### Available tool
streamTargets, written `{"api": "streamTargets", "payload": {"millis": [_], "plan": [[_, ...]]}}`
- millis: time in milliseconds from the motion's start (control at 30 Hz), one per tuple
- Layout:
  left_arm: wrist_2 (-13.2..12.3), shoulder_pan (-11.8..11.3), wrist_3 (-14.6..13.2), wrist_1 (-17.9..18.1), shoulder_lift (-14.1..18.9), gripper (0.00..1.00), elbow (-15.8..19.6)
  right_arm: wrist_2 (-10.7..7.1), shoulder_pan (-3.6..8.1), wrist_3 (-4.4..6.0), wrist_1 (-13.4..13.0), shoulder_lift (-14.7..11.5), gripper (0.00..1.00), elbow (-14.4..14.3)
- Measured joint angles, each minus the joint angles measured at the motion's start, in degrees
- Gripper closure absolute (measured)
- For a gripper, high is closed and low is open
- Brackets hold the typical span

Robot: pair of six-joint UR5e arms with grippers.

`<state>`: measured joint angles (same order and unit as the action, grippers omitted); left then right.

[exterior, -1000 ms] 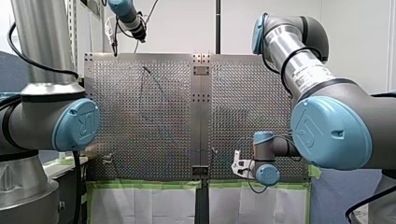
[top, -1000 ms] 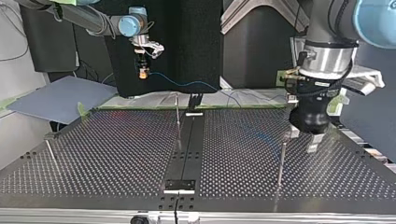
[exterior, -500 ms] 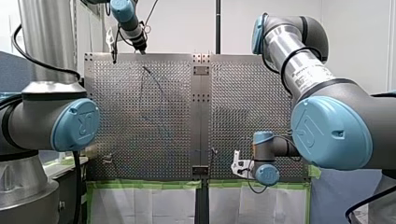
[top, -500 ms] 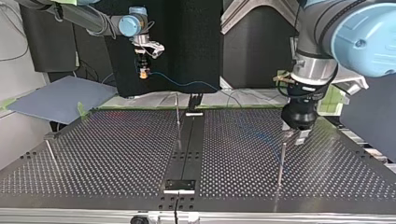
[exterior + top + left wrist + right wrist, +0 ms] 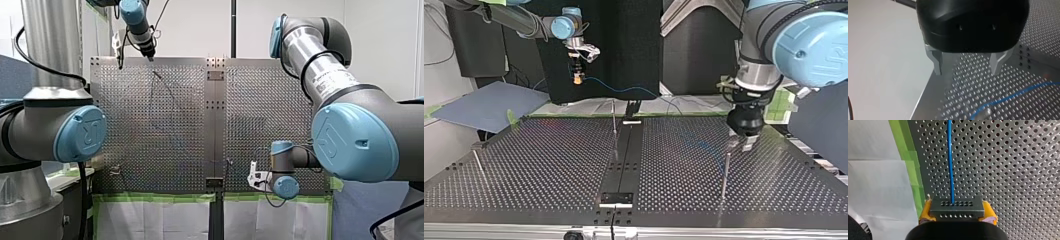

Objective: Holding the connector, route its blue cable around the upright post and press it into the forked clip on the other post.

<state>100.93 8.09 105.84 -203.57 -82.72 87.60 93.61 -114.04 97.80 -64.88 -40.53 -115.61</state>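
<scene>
On the table (image 5: 549,165), in the top view, stand three posts: left post (image 5: 478,164), middle post (image 5: 614,120), right post (image 5: 725,172). One connector (image 5: 957,208) sits clamped between my right gripper's (image 5: 958,212) yellow pads, and its single blue cable (image 5: 950,157) runs straight ahead. My left gripper (image 5: 968,63) hangs wide and empty near the right post, with the cable ahead of it.

Grey perforated metal table (image 5: 524,170): two plates joined by a flat dark central strip (image 5: 624,160). Three thin upright metal posts are mounted on it: beside the strip (image 5: 614,125), at the top view's right (image 5: 724,175), and at its left (image 5: 478,162). A thin blue cable (image 5: 1018,94) is run across the holes. Green tape (image 5: 913,170) is stuck along one edge.
</scene>
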Motion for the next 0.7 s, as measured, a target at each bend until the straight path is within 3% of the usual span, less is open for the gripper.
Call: {"api": "streamTargets", "payload": {"millis": [367,700], "plan": [[3.74,0.59,-0.99,-0.50,-0.01,0.06,1.72,0.00,-0.16,-0.05,0.35,0.01,1.00,-0.02],[4.48,1.27,-1.42,-0.52,0.00,0.06,1.76,0.08,-0.32,-0.11,0.52,0.01,1.00,-0.01]]}}
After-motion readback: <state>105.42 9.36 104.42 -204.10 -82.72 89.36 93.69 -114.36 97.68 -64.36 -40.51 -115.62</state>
